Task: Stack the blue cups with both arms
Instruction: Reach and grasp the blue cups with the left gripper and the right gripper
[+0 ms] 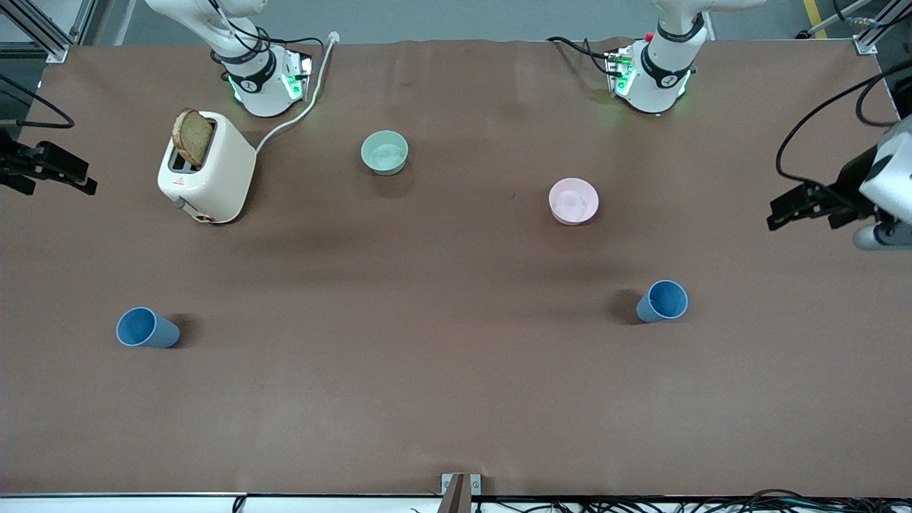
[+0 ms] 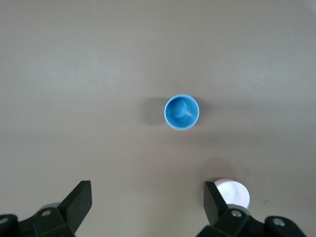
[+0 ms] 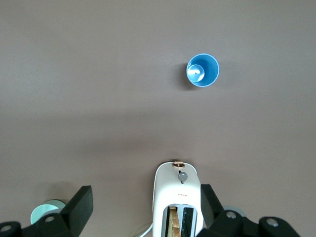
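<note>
Brown table (image 1: 427,370): both blue cups (image 1: 662,301) upright, mouths up.

- Wide table (image 1: 442,399) covered in matte brown sheet.
- Two plain blue plastic tumbler cups stand upright, well apart: one (image 1: 147,328) toward the right arm's end, one (image 1: 662,301) toward the left arm's.
- Mint-green round bowl (image 1: 385,152).
- Pink round bowl (image 1: 573,201).
- Cream two-slot toaster (image 1: 206,167).

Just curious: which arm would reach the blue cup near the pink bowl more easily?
Probably the left: the left gripper, open, is up at that end, and that blue cup sits in its wrist view.
</note>
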Tool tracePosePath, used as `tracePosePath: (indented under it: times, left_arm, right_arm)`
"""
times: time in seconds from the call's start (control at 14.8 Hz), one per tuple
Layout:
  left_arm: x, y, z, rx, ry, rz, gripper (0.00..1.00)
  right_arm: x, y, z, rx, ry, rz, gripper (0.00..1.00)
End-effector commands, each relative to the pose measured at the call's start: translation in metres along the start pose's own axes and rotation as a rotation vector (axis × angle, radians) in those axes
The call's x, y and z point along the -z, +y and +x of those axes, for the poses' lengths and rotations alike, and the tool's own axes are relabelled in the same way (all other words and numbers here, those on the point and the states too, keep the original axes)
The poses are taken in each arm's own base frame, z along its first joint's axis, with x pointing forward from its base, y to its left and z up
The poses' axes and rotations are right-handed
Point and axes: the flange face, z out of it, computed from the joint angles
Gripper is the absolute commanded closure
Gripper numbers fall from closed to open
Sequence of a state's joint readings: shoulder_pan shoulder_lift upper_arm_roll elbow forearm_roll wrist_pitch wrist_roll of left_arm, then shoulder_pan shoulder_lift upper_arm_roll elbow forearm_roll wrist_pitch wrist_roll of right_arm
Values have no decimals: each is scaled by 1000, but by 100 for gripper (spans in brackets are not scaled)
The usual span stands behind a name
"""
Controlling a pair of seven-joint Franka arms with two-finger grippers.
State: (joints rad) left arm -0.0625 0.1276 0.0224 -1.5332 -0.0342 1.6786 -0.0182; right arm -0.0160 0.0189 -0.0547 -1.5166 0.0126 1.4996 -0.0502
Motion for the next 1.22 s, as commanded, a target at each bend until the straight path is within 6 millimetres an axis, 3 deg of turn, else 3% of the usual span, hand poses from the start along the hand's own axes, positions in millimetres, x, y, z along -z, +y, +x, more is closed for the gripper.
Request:
tracePosePath:
  times: [0.0, 0.27, 0.41, 0.68, 0.81, 1.02, 1.15]
  left_arm:
    - [-23, -1, 28, -92, 36, -14, 0]
    - [-114, 4, 54, -109, -77, -17, 0]
    - [-149, 8, 57, -106, -129, -17, 0]
    - [-220, 9, 69, -106, -161, -11, 0]
    - [-248, 23, 69, -120, -151, -8, 0]
    - [-297, 35, 68, -120, -197, 0, 0]
    - [-314, 30, 64, -114, -222, 2, 0]
  right_arm:
    - [-12, 13, 13, -3, 1, -17, 4]
    - [-56, 63, 44, 0, 8, -19, 4]
    - [-92, 98, 56, 8, 1, -19, 4]
    - [-175, 123, 74, -13, 26, -28, 4]
    - [-214, 136, 84, -27, 31, -32, 4]
    - [-258, 156, 96, -52, 47, -39, 4]
    - [-280, 160, 104, -53, 69, -46, 4]
